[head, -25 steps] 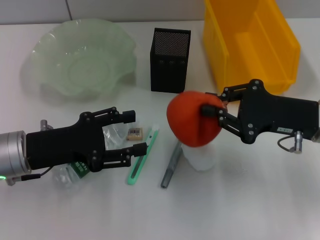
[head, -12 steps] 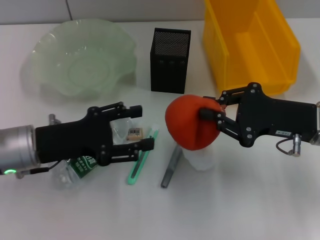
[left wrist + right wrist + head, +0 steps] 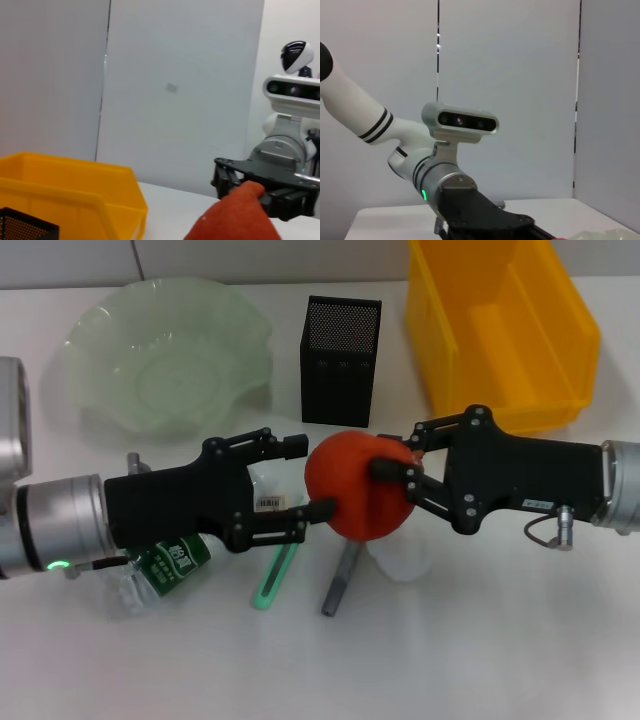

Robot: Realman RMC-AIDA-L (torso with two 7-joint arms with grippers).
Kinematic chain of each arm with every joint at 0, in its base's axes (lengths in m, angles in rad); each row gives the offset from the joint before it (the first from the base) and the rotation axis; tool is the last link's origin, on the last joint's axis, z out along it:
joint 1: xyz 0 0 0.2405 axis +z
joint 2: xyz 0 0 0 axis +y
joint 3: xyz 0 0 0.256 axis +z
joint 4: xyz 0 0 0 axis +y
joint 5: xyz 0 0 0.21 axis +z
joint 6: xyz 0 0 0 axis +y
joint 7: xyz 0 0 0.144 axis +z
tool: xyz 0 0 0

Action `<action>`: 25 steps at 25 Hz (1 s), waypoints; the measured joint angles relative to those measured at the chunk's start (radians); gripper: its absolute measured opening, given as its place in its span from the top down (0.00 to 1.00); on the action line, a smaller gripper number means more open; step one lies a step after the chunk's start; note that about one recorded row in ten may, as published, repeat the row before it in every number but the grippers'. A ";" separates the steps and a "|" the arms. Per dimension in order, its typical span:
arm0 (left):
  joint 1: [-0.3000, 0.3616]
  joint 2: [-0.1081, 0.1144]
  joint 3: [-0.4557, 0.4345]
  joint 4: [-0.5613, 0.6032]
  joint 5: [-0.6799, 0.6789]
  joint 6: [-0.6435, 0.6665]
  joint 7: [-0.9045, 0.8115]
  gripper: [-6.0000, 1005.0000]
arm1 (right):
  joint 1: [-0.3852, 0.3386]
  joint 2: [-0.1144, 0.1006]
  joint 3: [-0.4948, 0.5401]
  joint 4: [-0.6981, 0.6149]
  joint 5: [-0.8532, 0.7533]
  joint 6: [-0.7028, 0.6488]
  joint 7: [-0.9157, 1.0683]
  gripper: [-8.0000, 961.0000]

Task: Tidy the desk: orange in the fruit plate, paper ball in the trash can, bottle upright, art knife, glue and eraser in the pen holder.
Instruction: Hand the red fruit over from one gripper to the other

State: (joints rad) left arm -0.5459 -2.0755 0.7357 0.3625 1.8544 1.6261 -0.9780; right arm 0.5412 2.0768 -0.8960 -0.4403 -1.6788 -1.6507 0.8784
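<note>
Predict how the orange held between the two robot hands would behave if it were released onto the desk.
The orange looks round, so it would probably roll. It seems firm: the right hand grips it without visible denting. The pen holder or the left hand, open beside it, might stop it.

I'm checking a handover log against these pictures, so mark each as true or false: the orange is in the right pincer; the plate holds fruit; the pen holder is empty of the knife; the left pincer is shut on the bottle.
1. The round orange fruit is gripped by the right pincer. True.
2. The pale green glass fruit plate holds fruit. False: nothing lies in it.
3. The green art knife lies on the desk, not in the black mesh pen holder. True.
4. The left pincer is shut on the bottle. False: it is open beside the orange.
</note>
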 joint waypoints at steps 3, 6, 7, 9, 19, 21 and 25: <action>-0.006 0.000 0.001 -0.008 -0.003 -0.011 0.006 0.25 | 0.011 0.000 0.000 0.015 -0.002 0.006 -0.002 0.76; -0.017 -0.001 0.004 -0.021 -0.005 -0.020 0.016 0.25 | 0.015 0.001 0.000 0.019 -0.002 0.013 -0.002 0.75; -0.018 -0.001 0.005 -0.022 -0.006 -0.020 0.017 0.25 | 0.016 0.001 0.000 0.019 -0.002 0.014 -0.002 0.75; -0.019 -0.001 0.004 -0.023 -0.006 -0.021 0.018 0.25 | 0.016 0.001 -0.001 0.019 -0.002 0.014 -0.002 0.75; -0.011 0.000 0.003 -0.024 -0.042 -0.025 0.019 0.25 | 0.015 0.002 0.000 0.020 0.000 0.014 -0.003 0.73; -0.012 0.001 0.004 -0.024 -0.042 -0.025 0.019 0.28 | 0.015 0.002 0.000 0.020 0.001 0.014 -0.003 0.73; -0.016 0.001 0.014 -0.024 -0.038 -0.025 0.015 0.35 | 0.014 0.002 0.000 0.024 0.002 0.014 -0.003 0.72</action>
State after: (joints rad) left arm -0.5619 -2.0741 0.7493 0.3390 1.8169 1.6015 -0.9635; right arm 0.5556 2.0785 -0.8958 -0.4163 -1.6772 -1.6365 0.8758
